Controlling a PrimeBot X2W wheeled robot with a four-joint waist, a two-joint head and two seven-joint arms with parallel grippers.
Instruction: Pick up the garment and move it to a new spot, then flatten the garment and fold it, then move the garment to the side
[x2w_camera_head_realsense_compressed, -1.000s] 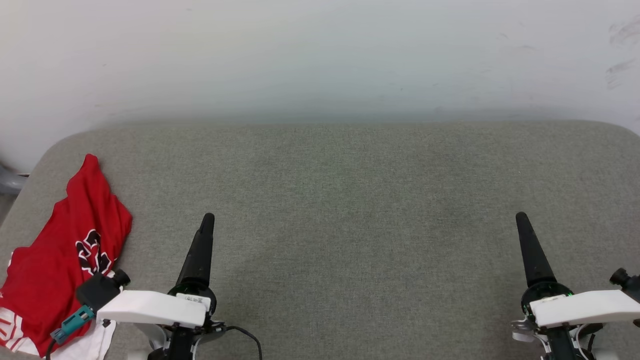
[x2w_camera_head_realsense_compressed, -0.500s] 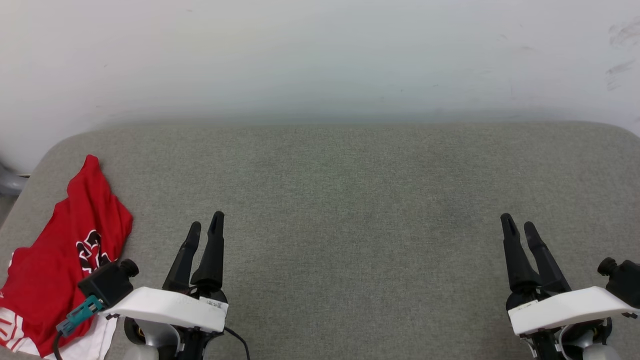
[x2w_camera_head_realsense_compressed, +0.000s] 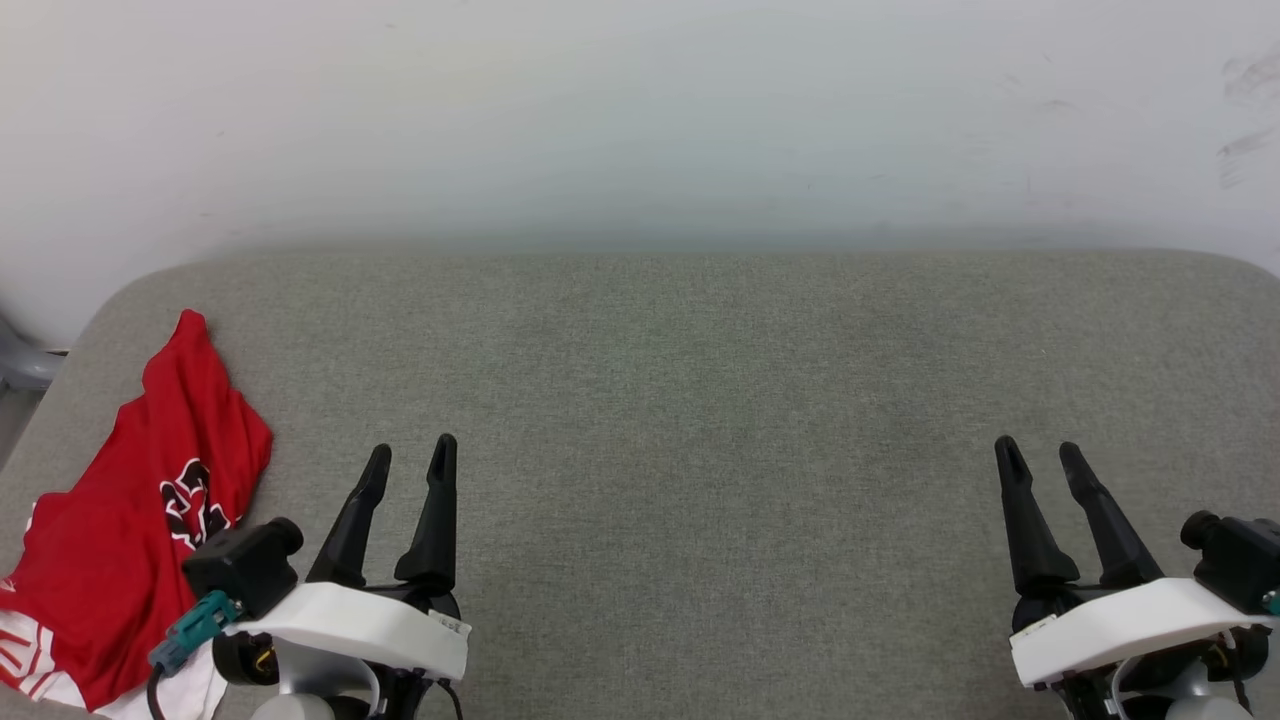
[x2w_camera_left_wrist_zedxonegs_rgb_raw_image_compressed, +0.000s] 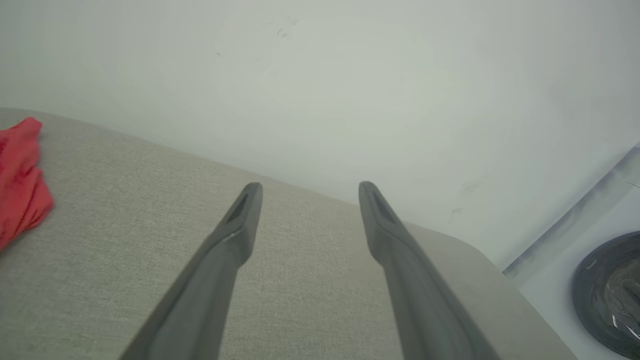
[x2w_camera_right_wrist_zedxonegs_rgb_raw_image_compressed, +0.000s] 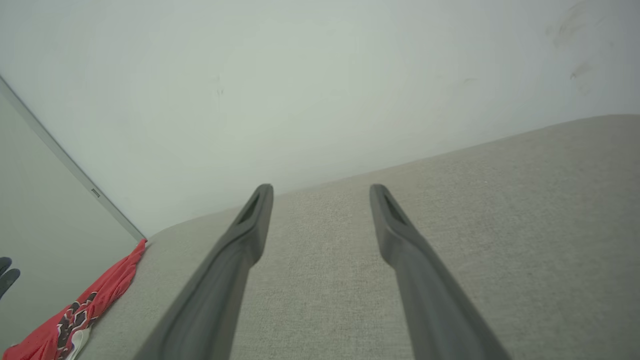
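Garment (x2w_camera_head_realsense_compressed: 120, 520): red T-shirt lying crumpled at the left edge of the grey padded surface (x2w_camera_head_realsense_compressed: 700, 400), on its near side. A black-and-white graphic faces up, and white cloth with red stripe trim shows at its near end.
Left gripper (x2w_camera_head_realsense_compressed: 412, 450): released, with its two dark fingers spread, bare weave between them and nothing held. It hovers just right of the Garment without touching it, tips pointing to the far side.
Right gripper (x2w_camera_head_realsense_compressed: 1038, 450): also released, fingers parted and empty, at the near right of the surface, well apart from the Garment.
Middle of the surface: bare grey weave between the two grippers, with rounded corners at far left and far right.
Wall (x2w_camera_head_realsense_compressed: 640, 120): pale, rising straight behind the far edge, with faint dark scuffs at its upper right.
Contact with the surface: none for either gripper.
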